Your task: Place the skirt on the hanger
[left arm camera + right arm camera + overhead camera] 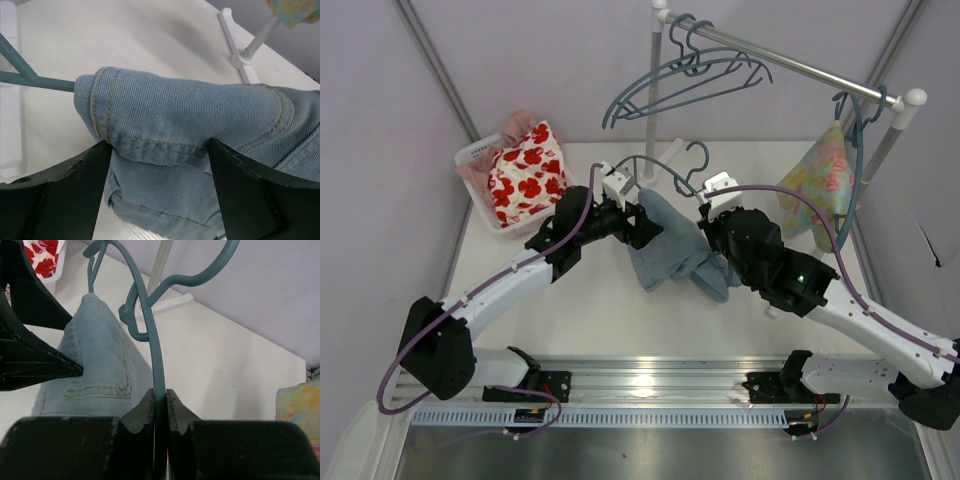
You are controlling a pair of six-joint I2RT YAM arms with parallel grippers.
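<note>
The light blue denim skirt point(670, 250) hangs bunched above the table between my two grippers. My left gripper point(645, 222) stands open, its fingers wide apart on either side of the stitched waistband fold point(190, 115); denim fills the gap at the left gripper point(157, 147). My right gripper point(710, 225) is shut on the thin teal hanger point(655, 165). In the right wrist view the hanger's arm point(150, 325) runs up from the right gripper point(160, 392), the skirt point(97, 355) draped beside it on the left. A teal hanger rod point(40, 81) pokes out of the skirt's left end.
A white basket point(470, 160) at the back left holds the white cloth with red flowers point(525, 170). A clothes rail point(790, 62) crosses the back right with spare teal hangers point(685, 75) and a pastel floral garment point(820, 185). The rack's foot point(240, 50) rests on the table.
</note>
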